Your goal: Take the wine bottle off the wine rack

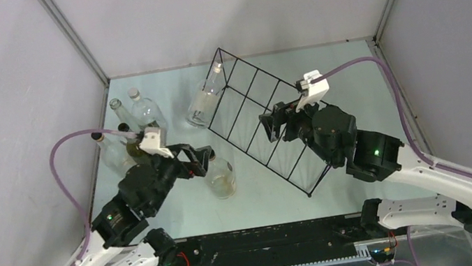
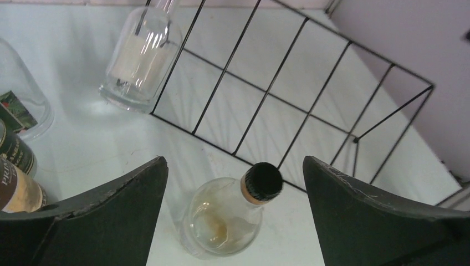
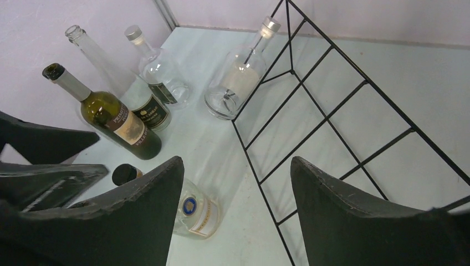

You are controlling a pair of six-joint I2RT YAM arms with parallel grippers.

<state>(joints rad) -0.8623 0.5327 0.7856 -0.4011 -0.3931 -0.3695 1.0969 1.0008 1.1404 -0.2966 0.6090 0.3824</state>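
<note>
Bottles first: your stoppered bottle (image 2: 224, 221) stands upright toward the near edge of the table (image 1: 362, 96), off the wine rack (image 1: 243, 107) and just beside its long side. The left gripper (image 2: 234, 166) is spread wide just short of it, touching nothing, so it stands unaided. It looks almost empty. A clear wine bottle (image 1: 203, 104), seemingly empty, leans in the rack's end compartment by the far edge. Your right gripper (image 3: 235, 163) hangs over the rack, fingers apart, pinching nothing I can see

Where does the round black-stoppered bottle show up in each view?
Top external: round black-stoppered bottle, left of centre.
Left wrist: bottom centre.
Right wrist: bottom left, partly hidden.
Shared landmark: wine rack, beside it in all three.
</note>
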